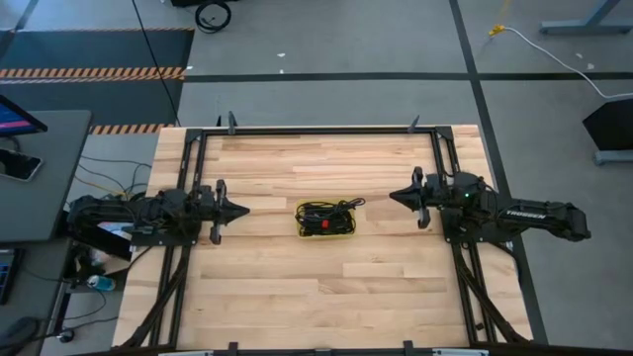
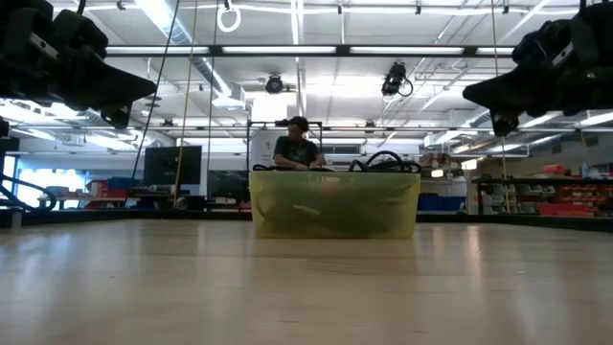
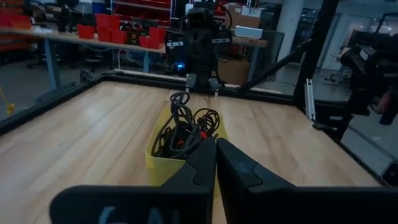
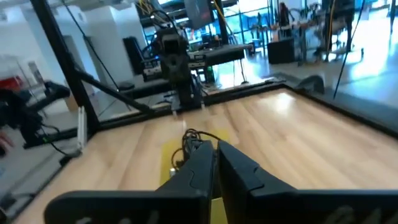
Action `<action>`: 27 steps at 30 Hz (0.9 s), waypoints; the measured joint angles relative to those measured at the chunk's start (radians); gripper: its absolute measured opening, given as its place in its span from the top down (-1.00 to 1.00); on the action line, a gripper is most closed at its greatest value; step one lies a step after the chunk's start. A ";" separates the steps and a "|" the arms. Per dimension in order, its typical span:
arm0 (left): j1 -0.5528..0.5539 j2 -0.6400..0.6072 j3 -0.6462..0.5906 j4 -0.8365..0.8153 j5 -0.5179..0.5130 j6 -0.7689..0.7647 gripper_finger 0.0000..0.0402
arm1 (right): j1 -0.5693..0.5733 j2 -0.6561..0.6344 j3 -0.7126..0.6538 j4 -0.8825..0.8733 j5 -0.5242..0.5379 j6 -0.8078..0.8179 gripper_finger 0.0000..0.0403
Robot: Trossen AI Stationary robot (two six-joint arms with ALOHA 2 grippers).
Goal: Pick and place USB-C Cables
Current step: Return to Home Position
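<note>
A small yellow bin (image 1: 301,229) stands at the middle of the wooden table, and its wall (image 2: 335,206) fills the centre of the low view. Several thin black USB-C cables (image 1: 324,215) lie tangled inside it, some with red parts, and a few loops (image 3: 186,124) rise above the rim. My left gripper (image 1: 243,210) hovers level to the left of the bin, shut and pointing at it. My right gripper (image 1: 393,197) hovers level to the right of the bin, also shut and pointing at it. Both are well clear of the bin and hold nothing.
A black metal frame (image 1: 316,131) runs along the table's edges. Bare wood lies all around the bin, toward the near and the far edge. A person (image 2: 297,146) shows in the room beyond the table in the low view.
</note>
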 joint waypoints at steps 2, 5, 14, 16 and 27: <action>0.000 0.000 0.000 0.000 -0.001 -0.019 0.90 | 0.000 0.000 0.000 0.001 0.001 -0.051 0.85; 0.000 0.000 0.000 0.000 -0.002 0.013 0.89 | -0.001 0.000 0.000 0.001 0.002 -0.124 0.85; 0.000 0.000 0.000 0.021 -0.009 0.073 0.89 | 0.036 -0.001 0.002 0.380 -0.264 -0.259 0.85; 0.000 0.000 0.000 0.023 -0.008 0.074 0.89 | 0.061 -0.001 0.014 0.390 -0.290 -0.260 0.85; 0.000 0.000 0.000 0.027 -0.003 0.069 0.89 | 0.239 0.014 0.023 0.091 -0.105 -0.383 0.84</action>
